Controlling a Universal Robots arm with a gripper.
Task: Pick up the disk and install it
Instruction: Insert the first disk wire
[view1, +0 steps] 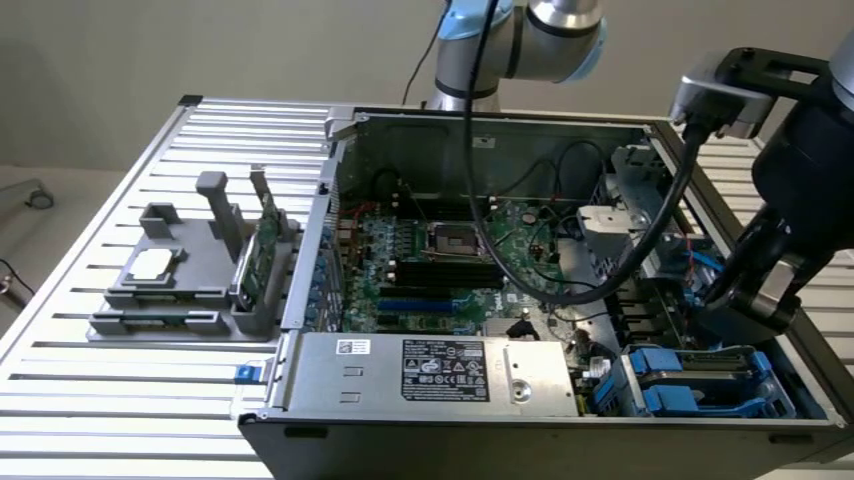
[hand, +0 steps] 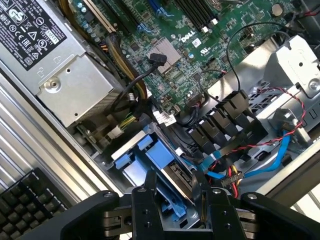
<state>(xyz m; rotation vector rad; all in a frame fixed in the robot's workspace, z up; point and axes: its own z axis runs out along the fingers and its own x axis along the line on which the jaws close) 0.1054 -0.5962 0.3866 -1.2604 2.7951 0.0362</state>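
Note:
The disk (hand: 172, 170), a silver-grey slab edged in blue plastic, stands on edge below my gripper's (hand: 175, 184) two black fingers (hand: 150, 192), which are part open and empty. It sits in the blue drive bay (hand: 132, 157) in the corner of the open computer case. In the exterior view my gripper (view1: 750, 305) reaches down into the case's right side, directly above the blue bay (view1: 694, 385); the disk itself shows in the bay there.
Black, red and blue cables (hand: 235, 172) crowd the bay's far side. The silver power supply (view1: 427, 370) sits beside it, with the motherboard (view1: 441, 255) behind. A grey fixture (view1: 187, 290) on the slatted table holds a square chip (view1: 150, 265) and a green card (view1: 267, 240). A keyboard (hand: 30, 202) lies outside the case.

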